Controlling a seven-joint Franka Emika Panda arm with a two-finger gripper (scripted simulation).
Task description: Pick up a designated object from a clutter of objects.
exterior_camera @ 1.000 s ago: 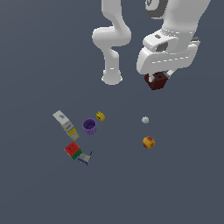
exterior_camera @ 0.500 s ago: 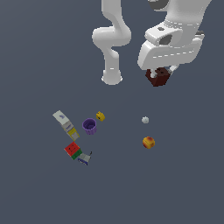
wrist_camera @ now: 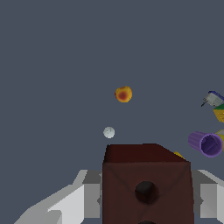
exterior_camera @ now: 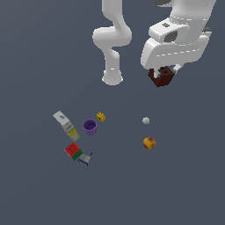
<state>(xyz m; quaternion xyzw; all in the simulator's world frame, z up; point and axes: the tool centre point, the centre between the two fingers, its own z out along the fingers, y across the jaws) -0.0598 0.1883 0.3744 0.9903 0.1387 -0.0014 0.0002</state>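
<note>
My gripper [exterior_camera: 162, 75] is shut on the dark reddish-brown block [exterior_camera: 161, 77], held high above the floor at the exterior view's upper right. In the wrist view the block [wrist_camera: 146, 183] sits between my grey fingers [wrist_camera: 78, 199], with a dark spot on its face. The rest of the clutter lies below: a purple cup [exterior_camera: 90, 127], a tiny yellow piece [exterior_camera: 101, 116], a red-green cube [exterior_camera: 73, 150], a grey-white box [exterior_camera: 64, 121], an orange ball [exterior_camera: 149, 143] and a tiny white ball [exterior_camera: 146, 120].
The arm's white base [exterior_camera: 112, 78] stands behind the clutter. A small grey-blue item [exterior_camera: 85, 159] lies beside the red-green cube. In the wrist view the orange ball [wrist_camera: 123, 94], white ball [wrist_camera: 109, 131] and purple cup [wrist_camera: 204, 143] show above the block.
My gripper has risen a little further with the brown block in it. The items on the floor have not moved.
</note>
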